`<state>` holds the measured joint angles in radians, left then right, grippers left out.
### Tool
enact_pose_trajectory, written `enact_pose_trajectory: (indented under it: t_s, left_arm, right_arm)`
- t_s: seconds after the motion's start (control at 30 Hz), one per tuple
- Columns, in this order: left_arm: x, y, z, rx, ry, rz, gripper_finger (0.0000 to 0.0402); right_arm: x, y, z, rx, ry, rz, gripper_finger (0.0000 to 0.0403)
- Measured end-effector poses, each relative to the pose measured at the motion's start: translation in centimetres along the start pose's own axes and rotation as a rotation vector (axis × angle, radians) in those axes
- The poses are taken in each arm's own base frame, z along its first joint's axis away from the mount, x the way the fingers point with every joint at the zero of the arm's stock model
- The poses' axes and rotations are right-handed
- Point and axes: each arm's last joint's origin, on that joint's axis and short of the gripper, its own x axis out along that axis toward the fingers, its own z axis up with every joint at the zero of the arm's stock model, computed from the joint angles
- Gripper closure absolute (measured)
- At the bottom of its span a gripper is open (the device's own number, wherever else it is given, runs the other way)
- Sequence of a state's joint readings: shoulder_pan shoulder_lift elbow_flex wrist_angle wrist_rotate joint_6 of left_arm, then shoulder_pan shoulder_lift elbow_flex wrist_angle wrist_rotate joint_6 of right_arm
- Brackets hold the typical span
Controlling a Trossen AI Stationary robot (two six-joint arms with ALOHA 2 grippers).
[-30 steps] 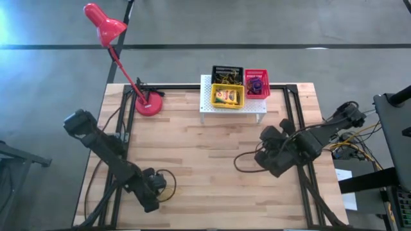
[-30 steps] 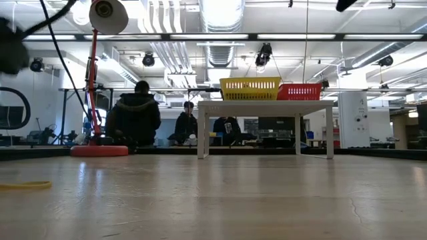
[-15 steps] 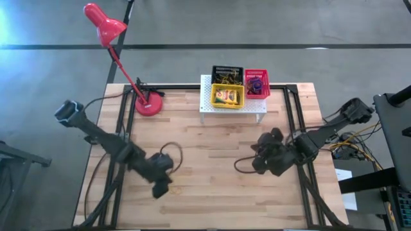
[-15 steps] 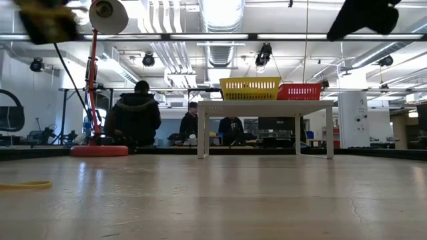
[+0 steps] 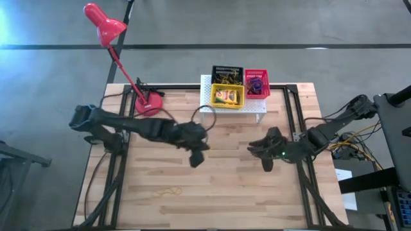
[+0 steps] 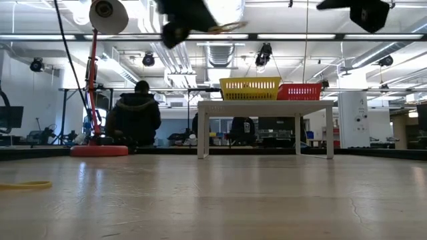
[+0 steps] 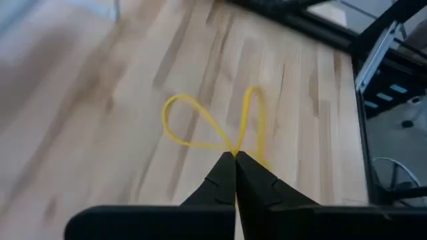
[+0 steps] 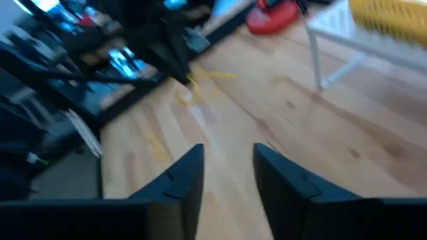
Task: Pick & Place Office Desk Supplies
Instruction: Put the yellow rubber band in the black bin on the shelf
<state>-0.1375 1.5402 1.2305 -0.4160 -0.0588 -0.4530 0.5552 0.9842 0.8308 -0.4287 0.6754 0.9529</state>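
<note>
Rubber band (image 7: pixel 213 127) first: my left gripper (image 5: pixel 196 158) has its fingers clenched on a thin yellow loop, which hangs from the fingertips above the middle of the table (image 5: pixel 212 192), just in front of the white perforated stand (image 5: pixel 232 110) at the far edge. On that stand sit the yellow tray (image 5: pixel 228 97), the black tray (image 5: pixel 227 72) and the red tray (image 5: pixel 256 83), and the black one looks to me like the likely place for the band. To do this well I should carry it high enough to clear the tray's rim, bring the dangling loops fully over the inside, and only then let go, since a limp band can snag on the wall or drape over the edge. My right gripper (image 5: pixel 267 160) waits above the right half of the table, fingers apart and holding nothing. Another rubber band (image 5: pixel 168 191) lies near the front edge, left of centre, for a later trip.
</note>
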Motion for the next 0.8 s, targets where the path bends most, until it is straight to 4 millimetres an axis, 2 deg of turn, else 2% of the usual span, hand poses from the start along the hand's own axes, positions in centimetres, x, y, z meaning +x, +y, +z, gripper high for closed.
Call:
enact_pose_trajectory:
  t_s: [0.1, 0.27, 0.43, 0.53, 0.8]
  left_arm:
    - [1.2, -0.3, 2.4, 0.074, -0.032, -0.002, 0.0401]
    - [2.3, -2.2, 6.4, 0.211, -0.115, -0.048, 0.0401]
    - [2.7, -4.1, 8.7, 0.292, -0.174, -0.084, 0.0401]
    - [2.7, -4.7, 9.3, 0.315, -0.191, -0.093, 0.0401]
    - [3.1, -4.5, 8.7, 0.319, -0.134, -0.077, 0.0401]
  right_arm:
    - [-0.5, 0.3, 1.0, -0.007, -0.052, 0.060, 0.0250]
    - [-0.9, 0.5, 1.7, -0.057, -0.087, 0.107, 0.0196]
    - [-0.5, 1.0, 1.6, -0.116, -0.059, 0.135, 0.0162]
    - [-0.1, 1.5, 1.6, -0.149, -0.072, 0.161, 0.0150]
    - [0.8, 2.1, 1.3, -0.218, -0.091, 0.159, 0.0148]
